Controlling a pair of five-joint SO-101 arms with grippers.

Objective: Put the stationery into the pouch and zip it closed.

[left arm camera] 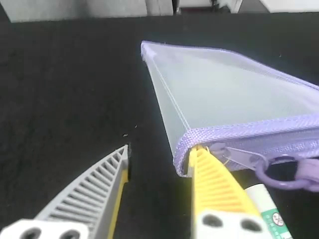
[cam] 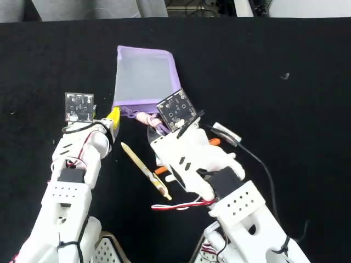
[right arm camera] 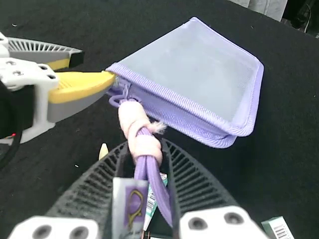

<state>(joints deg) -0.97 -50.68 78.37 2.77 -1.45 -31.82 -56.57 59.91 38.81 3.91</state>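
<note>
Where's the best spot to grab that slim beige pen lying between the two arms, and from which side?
Probably best: grip the slim beige pen mid-shaft from straight above, jaws across its width. It lies flat and diagonal on the black table, with bare surface either side there.

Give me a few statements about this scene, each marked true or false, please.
1. The right gripper is shut on the pouch's pull cord. True.
2. The left gripper is shut on a pencil. False: it is open, at a corner of the pouch.
3. The pencil lies on the table between the two arms. True.
4. The pouch is red. False: it is purple.
</note>
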